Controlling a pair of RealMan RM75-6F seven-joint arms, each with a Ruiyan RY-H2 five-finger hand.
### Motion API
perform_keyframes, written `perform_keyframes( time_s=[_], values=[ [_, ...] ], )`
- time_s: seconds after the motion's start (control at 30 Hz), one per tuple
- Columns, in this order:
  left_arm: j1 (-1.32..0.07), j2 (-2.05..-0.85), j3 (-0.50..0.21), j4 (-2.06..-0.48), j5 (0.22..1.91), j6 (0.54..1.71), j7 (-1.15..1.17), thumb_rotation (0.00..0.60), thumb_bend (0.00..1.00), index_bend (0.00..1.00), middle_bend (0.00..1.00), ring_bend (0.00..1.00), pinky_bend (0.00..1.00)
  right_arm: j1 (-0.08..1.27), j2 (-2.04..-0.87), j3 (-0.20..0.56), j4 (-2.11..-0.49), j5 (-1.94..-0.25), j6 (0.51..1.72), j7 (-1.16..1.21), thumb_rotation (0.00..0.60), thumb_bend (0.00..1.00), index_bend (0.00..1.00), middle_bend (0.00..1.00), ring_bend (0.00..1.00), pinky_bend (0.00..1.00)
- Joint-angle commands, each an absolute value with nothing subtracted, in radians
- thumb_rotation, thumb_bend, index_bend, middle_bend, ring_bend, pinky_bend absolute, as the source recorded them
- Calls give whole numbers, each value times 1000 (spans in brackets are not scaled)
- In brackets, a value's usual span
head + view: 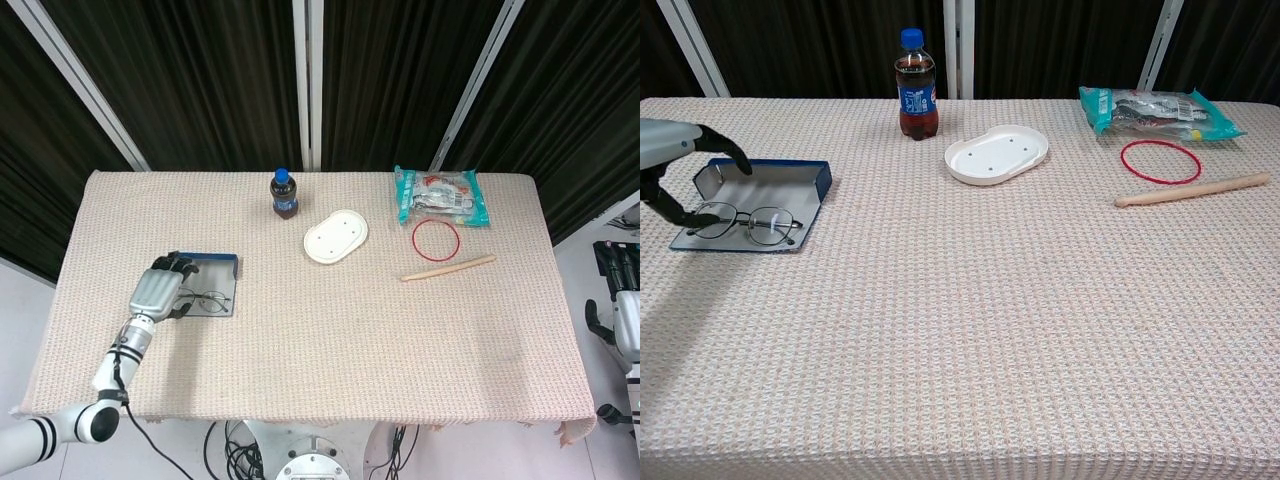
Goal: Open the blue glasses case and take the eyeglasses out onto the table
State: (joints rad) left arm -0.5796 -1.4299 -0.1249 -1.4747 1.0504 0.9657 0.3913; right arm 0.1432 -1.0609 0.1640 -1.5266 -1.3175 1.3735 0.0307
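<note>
Fingers [710,137] of the left hand [157,294] curl apart over the glasses [745,222] — holding nothing yet — in the open case [790,183] at nine o'clock; pinch the frame, not lenses.

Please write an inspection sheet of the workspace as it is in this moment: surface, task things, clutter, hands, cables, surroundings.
Surface: table under woven beige cloth.
Job's things: blue glasses case open flat; eyeglasses lying in it.
Clutter: cola bottle, white dish, snack packet, red ring, wooden stick.
Hands: left hand over the eyeglasses' left end, grasp unclear; right hand off the table edge.
Cables: bundle below the front edge.
Surroundings: black curtains.
</note>
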Motion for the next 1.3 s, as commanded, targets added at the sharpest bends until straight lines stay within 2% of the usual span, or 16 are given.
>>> perform_keyframes(
  time_s=[0.03, 0.63, 1.3],
  values=[
    [-574, -1428, -118, -1489, 1040, 968, 394, 600, 295, 272, 120, 2, 127, 144, -1061, 163, -1529, -1317, 1372, 27, 600, 473, 0, 0, 0, 0],
    [-615, -1507, -131, -1385, 1033, 939, 360, 600, 307, 324, 127, 2, 125, 148, -1067, 160, -1525, -1316, 1364, 24, 600, 472, 0, 0, 0, 0],
    [-629, -1542, -130, -1321, 1015, 911, 331, 600, 314, 409, 141, 3, 120, 147, -1072, 156, -1516, -1312, 1358, 26, 600, 473, 0, 0, 0, 0]
  ],
)
